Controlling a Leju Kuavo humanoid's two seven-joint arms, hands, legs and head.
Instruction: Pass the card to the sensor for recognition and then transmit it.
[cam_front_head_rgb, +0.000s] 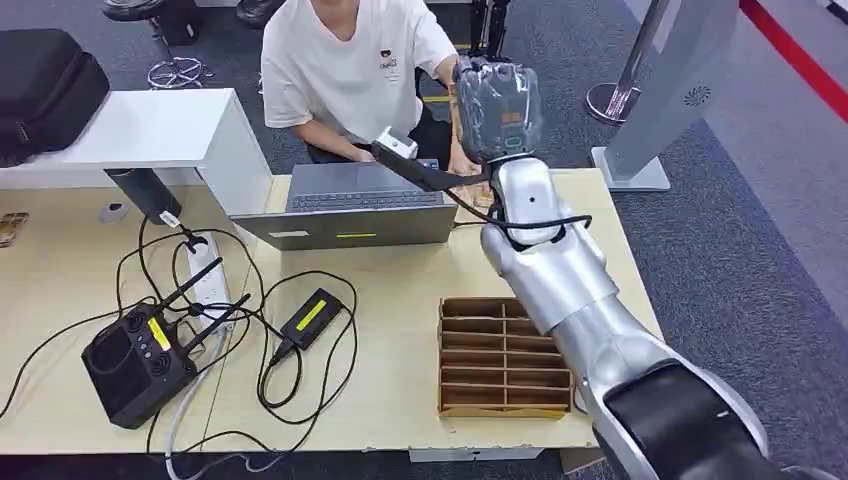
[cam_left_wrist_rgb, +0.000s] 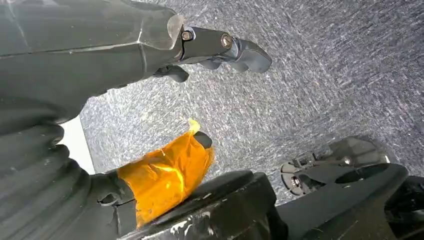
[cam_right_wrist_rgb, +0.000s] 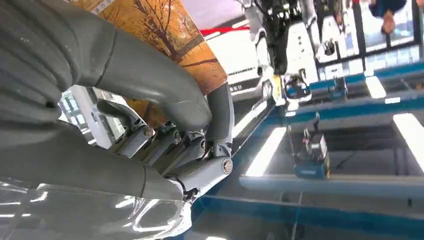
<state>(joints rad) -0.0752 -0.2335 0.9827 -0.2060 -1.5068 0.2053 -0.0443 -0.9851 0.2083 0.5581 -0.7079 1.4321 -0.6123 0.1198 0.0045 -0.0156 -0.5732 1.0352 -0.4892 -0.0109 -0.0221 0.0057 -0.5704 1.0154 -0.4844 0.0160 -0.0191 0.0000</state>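
Observation:
My right hand (cam_front_head_rgb: 497, 105), wrapped in clear plastic, is raised over the table's far edge. In the right wrist view its thumb and fingers (cam_right_wrist_rgb: 200, 150) grip a card (cam_right_wrist_rgb: 172, 35) printed with orange autumn trees. My right wrist camera, a small white head on a black arm, sits just left of and below the hand, above the laptop. From the head view the hand hides the card. My left hand (cam_left_wrist_rgb: 200, 100) hangs over grey carpet, fingers apart, holding nothing, with orange tape on its thumb (cam_left_wrist_rgb: 167, 172).
A person in a white T-shirt (cam_front_head_rgb: 350, 60) sits behind the table, facing me. A grey laptop (cam_front_head_rgb: 350, 210) stands under my right wrist camera. A divided cardboard box (cam_front_head_rgb: 500, 355) lies near my right arm. A black controller (cam_front_head_rgb: 135, 360), power strip (cam_front_head_rgb: 205, 275) and cables cover the left.

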